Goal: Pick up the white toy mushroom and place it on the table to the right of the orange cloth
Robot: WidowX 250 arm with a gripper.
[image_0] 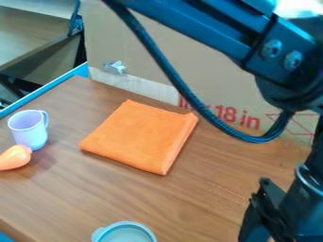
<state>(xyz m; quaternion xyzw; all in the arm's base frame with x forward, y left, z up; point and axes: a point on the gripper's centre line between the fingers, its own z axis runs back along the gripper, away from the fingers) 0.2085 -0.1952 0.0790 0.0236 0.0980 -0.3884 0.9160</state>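
The orange cloth [142, 136] lay folded flat on the table [214, 194], apart from the gripper [264, 218], whose open or closed state could not be told; the cloth seemed light, soft, best pinched at a folded edge

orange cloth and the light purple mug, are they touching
Apart. The camera view shows brown tabletop between the light purple mug and the orange cloth's left corner.
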